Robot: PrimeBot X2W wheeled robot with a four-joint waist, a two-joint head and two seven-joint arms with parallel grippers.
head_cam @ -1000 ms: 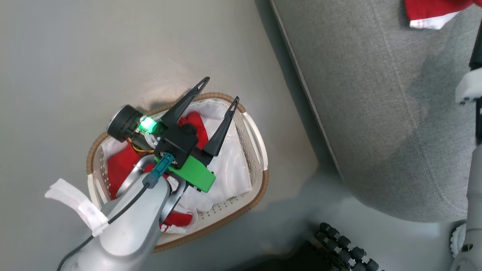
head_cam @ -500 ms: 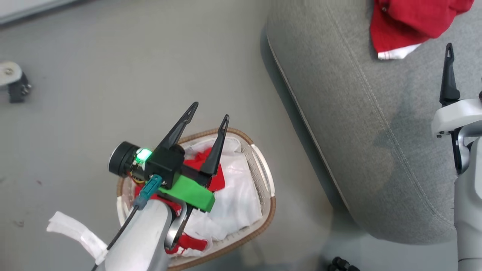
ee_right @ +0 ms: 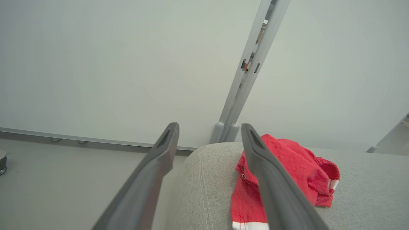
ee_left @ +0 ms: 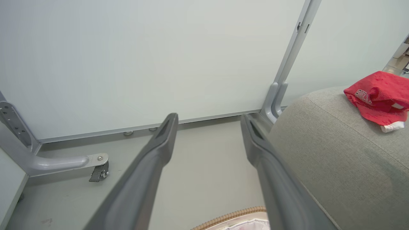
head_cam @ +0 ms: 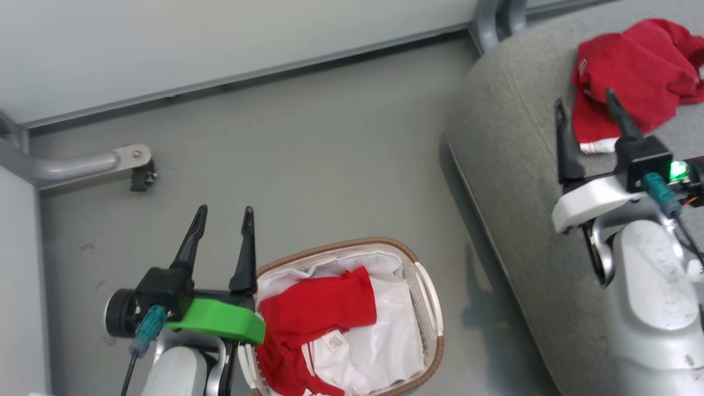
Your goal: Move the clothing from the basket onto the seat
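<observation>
One red garment (head_cam: 316,313) lies crumpled in the basket (head_cam: 428,308), over its white lining (head_cam: 385,341). A second red garment (head_cam: 632,71) sits bunched on the seat (head_cam: 511,181), its white hem toward the robot. The basket stands on the smooth grey floor (head_cam: 308,159), near the seat's rounded corner. The left hand (head_cam: 224,212) is raised at the basket's left side, its fingers apart and empty over bare floor. The right hand (head_cam: 586,99) hangs over the seat just beside the second garment, its fingers apart and holding nothing. Pale wall panels (head_cam: 220,38) bound the floor behind, joined by a grey post (head_cam: 495,16). A metal foot (head_cam: 88,162) juts in from the left.
</observation>
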